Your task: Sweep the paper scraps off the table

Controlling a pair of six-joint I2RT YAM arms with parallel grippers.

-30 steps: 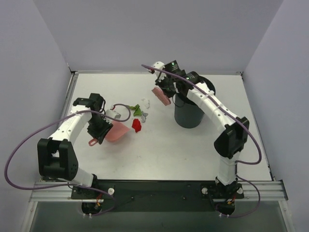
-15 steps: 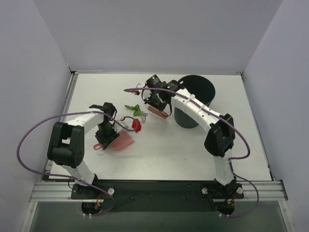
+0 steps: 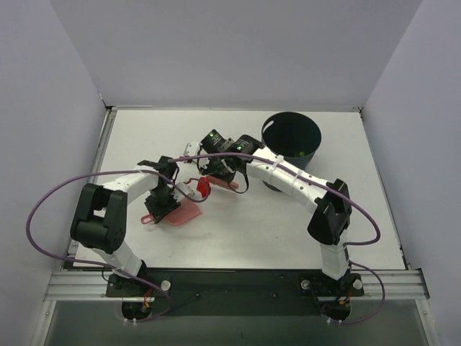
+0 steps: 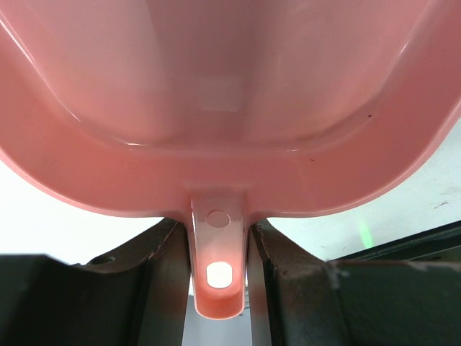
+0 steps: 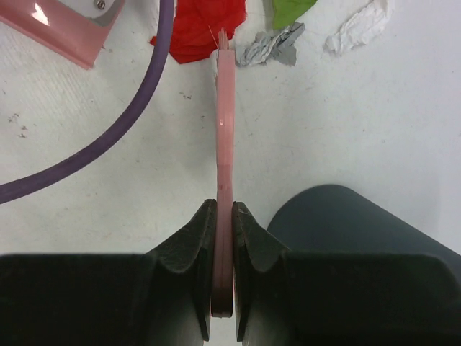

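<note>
My left gripper (image 3: pixel 158 201) (image 4: pixel 220 249) is shut on the handle (image 4: pixel 219 268) of the pink dustpan (image 3: pixel 185 211) (image 4: pixel 230 86), which lies flat on the white table (image 3: pixel 238 231). My right gripper (image 3: pixel 216 166) (image 5: pixel 224 216) is shut on the pink brush (image 3: pixel 225 181) (image 5: pixel 225 137), seen edge-on. The brush tip touches a red paper scrap (image 3: pixel 203 187) (image 5: pixel 199 29) just off the dustpan's mouth. Green (image 5: pixel 291 9), grey (image 5: pixel 271 47) and white (image 5: pixel 357 26) scraps lie beside the brush tip; the right arm hides them from above.
A dark round bin (image 3: pixel 292 140) stands at the back right of the table. A purple cable (image 5: pixel 108 144) loops over the table left of the brush. Walls close the table at the back and both sides.
My right arm has swung left and nearer with the brush, from beside the bin down to the scraps. The dustpan has shifted a little nearer and right. The red scrap has barely moved.
</note>
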